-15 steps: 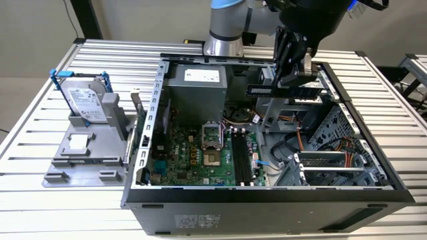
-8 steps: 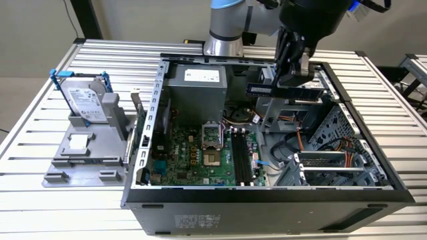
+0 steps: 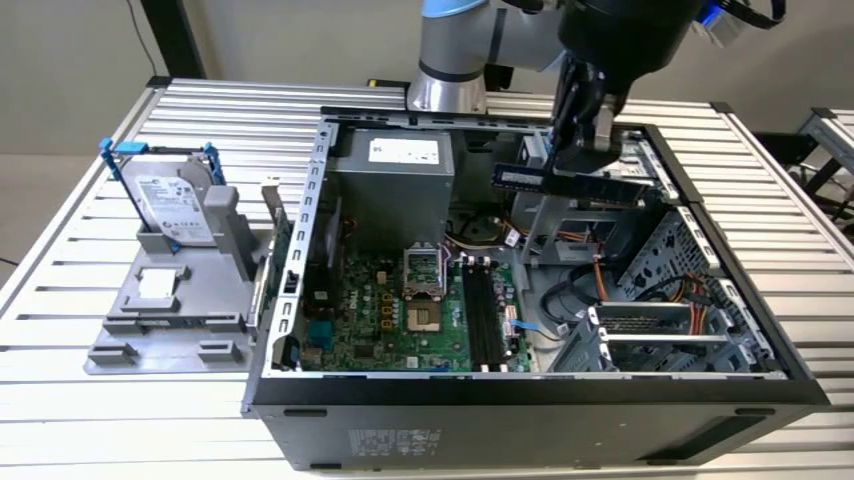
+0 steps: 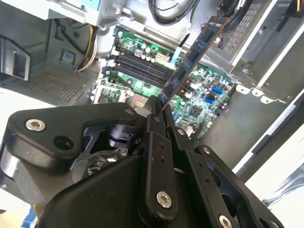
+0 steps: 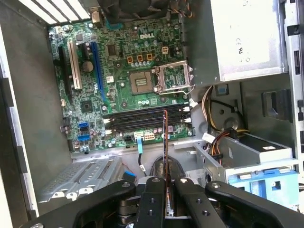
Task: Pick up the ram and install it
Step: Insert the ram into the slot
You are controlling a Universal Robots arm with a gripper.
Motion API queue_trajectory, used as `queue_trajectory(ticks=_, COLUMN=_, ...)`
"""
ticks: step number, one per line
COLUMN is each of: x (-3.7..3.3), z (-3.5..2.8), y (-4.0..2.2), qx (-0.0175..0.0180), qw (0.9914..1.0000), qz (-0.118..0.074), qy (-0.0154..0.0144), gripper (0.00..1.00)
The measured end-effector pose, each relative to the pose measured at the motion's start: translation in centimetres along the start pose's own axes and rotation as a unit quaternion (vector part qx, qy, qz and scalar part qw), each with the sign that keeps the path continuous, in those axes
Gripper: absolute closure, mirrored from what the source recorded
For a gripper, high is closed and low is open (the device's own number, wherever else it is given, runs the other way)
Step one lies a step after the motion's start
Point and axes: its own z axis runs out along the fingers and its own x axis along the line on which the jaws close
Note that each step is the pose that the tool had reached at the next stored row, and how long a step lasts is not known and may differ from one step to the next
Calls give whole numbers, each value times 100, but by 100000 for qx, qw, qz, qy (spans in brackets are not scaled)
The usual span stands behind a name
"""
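The ram [image 3: 523, 179], a long, thin, dark circuit-board stick with a row of black chips, hangs level in the air over the rear half of the open black and grey computer case [image 3: 534, 392], well apart from the board below it. The black two-finger hand [image 3: 583, 160] is clamped on it near mid-length. In both wrist views the stick juts out past the closed fingers [image 4: 156, 123], and in the first wrist view it shows edge-on [image 5: 165, 142] above the row of long black memory slots [image 5: 147, 118] on the green motherboard [image 5: 118, 95]. The case stands on a silver slatted counter [image 3: 54, 400], with a silver boxy hard drive in blue rails [image 3: 174, 205] on a grey stand at the exterior view's left.

The risks, as I judge them:
- The stick could meet a slot askew or reversed and jam, since the grip is narrow and the stick long.
- It could twist or slip in the fingers under pressure.
- It could snag the bundle of coloured wires [image 5: 216, 142] or the metal cage nearby.

The stick's contact edge and notch are hard to make out, as is the state of the slot latches. The arm is cut off at the top of the exterior view.
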Motion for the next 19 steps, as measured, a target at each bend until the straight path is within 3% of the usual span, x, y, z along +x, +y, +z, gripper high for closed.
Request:
queue_trajectory(ticks=9, x=1, z=1, y=3, qx=89, qw=99928, qz=3797, qy=-74, gripper=100)
queue_trajectory(ticks=15, x=1, z=1, y=4, qx=140, qw=99819, qz=6014, qy=-110, gripper=100)
queue_trajectory(ticks=19, x=1, z=0, y=7, qx=181, qw=99701, qz=7729, qy=-126, gripper=100)
